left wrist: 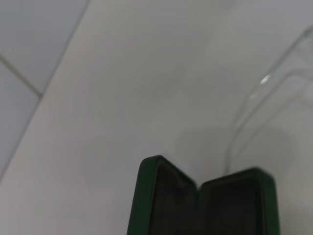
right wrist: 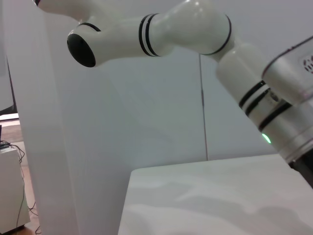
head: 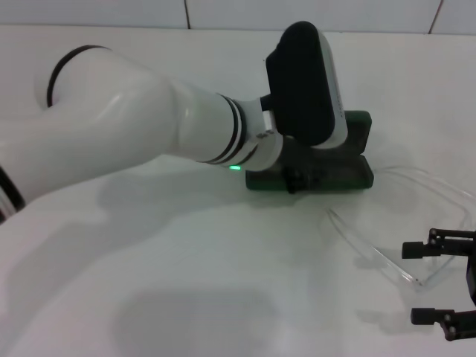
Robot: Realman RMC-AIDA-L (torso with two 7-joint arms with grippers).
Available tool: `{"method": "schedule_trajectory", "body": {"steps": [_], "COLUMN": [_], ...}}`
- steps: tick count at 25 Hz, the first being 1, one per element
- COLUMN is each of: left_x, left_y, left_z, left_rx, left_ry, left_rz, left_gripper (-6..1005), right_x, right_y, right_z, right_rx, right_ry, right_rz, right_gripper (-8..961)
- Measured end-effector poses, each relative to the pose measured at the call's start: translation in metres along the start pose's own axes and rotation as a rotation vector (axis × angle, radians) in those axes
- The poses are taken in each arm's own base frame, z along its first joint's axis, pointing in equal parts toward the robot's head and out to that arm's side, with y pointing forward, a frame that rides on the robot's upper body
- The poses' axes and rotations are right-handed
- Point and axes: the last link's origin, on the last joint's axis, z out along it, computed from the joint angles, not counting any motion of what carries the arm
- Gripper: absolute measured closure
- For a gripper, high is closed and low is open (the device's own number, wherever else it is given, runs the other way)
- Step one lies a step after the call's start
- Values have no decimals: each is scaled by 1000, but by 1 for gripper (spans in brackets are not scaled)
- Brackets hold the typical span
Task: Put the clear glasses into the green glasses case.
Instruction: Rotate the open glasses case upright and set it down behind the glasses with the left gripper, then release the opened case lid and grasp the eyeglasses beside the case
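Note:
The green glasses case (head: 355,168) lies on the white table (head: 223,282), right of centre. The left wrist view shows it open, with a dark inside (left wrist: 230,208). My left arm reaches across the table, and its black wrist housing (head: 303,82) hangs over the case. My left gripper is hidden under the housing. The clear glasses (head: 370,251) lie on the table just right of the case, faint against the white, and their curved arms (left wrist: 264,93) show beyond the case. My right gripper (head: 413,282) stands open at the front right, its fingertips near one arm's end.
A tiled wall (head: 223,11) runs behind the table's far edge. The left arm (head: 134,119) spans the left and middle of the table, and it shows again in the right wrist view (right wrist: 186,29).

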Motion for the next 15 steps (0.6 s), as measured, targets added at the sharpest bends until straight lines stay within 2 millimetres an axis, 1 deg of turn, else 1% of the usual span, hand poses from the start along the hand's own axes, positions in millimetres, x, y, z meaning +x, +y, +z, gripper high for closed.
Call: {"method": "schedule_trajectory", "body": {"steps": [2, 7, 11, 15], "left_x": [3, 10, 20, 25], "left_y": [4, 12, 13, 9], "left_z": [-3, -23, -46, -71], "left_rx": [-16, -16, 30, 110], "left_ry": [6, 54, 119, 258], "left_rz": [1, -1, 10, -41], "left_gripper": [604, 604, 604, 604], "right_x": [1, 1, 1, -2], "right_y": [1, 1, 1, -1], "right_z": [-2, -2, -3, -5], "right_rx": [4, 6, 7, 19], "right_ry": [3, 5, 5, -11], "right_rz": [4, 2, 1, -9], "right_gripper": [203, 203, 204, 204]}}
